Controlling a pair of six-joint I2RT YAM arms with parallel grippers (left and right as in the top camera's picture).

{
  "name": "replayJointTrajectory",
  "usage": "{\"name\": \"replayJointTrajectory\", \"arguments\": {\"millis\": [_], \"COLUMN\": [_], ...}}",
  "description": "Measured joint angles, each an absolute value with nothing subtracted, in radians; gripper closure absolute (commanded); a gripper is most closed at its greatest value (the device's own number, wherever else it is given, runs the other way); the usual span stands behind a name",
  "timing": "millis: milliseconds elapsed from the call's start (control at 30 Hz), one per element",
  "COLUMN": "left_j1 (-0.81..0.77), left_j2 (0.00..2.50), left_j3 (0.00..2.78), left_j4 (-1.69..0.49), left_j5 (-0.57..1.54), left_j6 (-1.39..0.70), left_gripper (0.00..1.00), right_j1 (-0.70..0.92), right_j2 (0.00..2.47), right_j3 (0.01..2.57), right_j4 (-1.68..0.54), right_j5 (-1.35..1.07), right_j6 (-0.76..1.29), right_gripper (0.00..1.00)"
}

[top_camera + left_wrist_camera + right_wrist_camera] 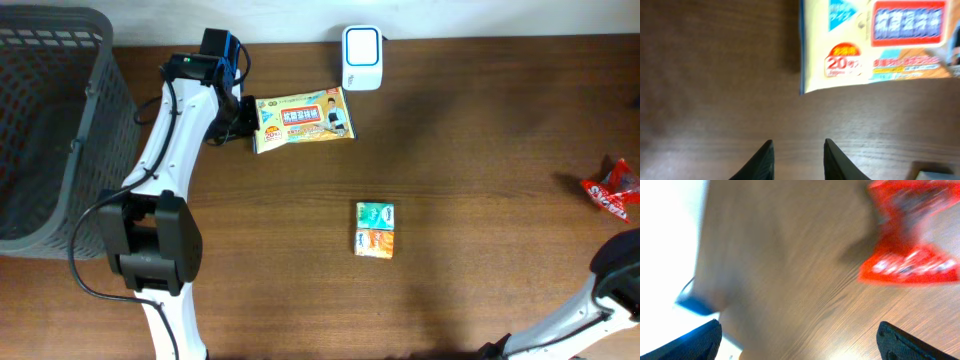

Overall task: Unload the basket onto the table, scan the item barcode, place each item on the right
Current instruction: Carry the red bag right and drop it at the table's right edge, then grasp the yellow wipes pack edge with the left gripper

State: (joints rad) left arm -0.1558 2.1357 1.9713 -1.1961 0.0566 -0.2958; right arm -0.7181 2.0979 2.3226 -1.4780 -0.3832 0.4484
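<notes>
White-shelled left arm (172,140), chunky black joint housings (150,235), thin black cable (72,250) looping at 9 o'clock of its base, blue-edged black wrist block (222,48), right arm (570,322) white with black elbow, matte black tapered pincer fingers (762,162)

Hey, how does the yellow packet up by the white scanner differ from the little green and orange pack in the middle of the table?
The yellow packet is much larger and wider; the green and orange pack is small and compact. The packet is pale yellow with red and blue print; the pack is green above, orange below. The packet lies beside the white scanner and near the left gripper; the pack sits alone. Both lie flat on the table, unheld.
</notes>
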Motion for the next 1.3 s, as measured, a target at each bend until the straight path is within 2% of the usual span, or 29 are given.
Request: {"name": "replayJointTrajectory", "arguments": {"millis": [33, 133, 400, 667, 933, 1033, 1067, 1200, 1233, 1300], "left_j1": [-0.156, -0.163, -0.197, -0.164, -0.139, -0.142, -0.143, -0.142, -0.142, -0.142], "left_j2": [2.136, 2.138, 2.269, 2.352, 2.396, 2.406, 2.411, 2.436, 2.442, 2.453], "left_j3": [1.971, 1.971, 1.973, 1.973, 1.974, 1.985, 1.987, 1.989, 1.989, 1.988], "left_j4": [-1.182, -1.133, -0.916, -0.899, -0.873, -0.867, -0.865, -0.867, -0.868, -0.870], "left_j5": [0.072, 0.094, 0.109, 0.051, 0.237, 0.336, 0.359, 0.461, 0.472, 0.494], "left_j6": [-0.300, -0.299, -0.295, -0.295, -0.293, -0.283, -0.280, -0.257, -0.250, -0.246], "left_gripper": [0.34, 0.18, 0.18, 0.14, 0.16, 0.29, 0.47, 0.95, 1.00, 1.00], "right_j1": [-0.703, -0.641, -0.491, -0.470, -0.470, -0.470, -0.470, -0.470, -0.470, -0.470], "right_j2": [2.088, 2.092, 2.099, 2.099, 2.099, 2.099, 2.099, 2.099, 2.099, 2.099], "right_j3": [2.325, 2.324, 2.321, 2.321, 2.321, 2.321, 2.321, 2.321, 2.321, 2.321], "right_j4": [-1.495, -1.508, -1.510, -1.511, -1.511, -1.510, -1.512, -1.511, -1.511, -1.511], "right_j5": [-0.413, -0.465, -0.487, -0.472, -0.469, -0.469, -0.469, -0.469, -0.469, -0.469], "right_j6": [0.449, 0.450, 0.450, 0.450, 0.450, 0.450, 0.450, 0.450, 0.450, 0.450], "right_gripper": [0.02, 0.02, 0.02, 0.01, 0.02, 0.02, 0.02, 0.02, 0.02, 0.01]}}
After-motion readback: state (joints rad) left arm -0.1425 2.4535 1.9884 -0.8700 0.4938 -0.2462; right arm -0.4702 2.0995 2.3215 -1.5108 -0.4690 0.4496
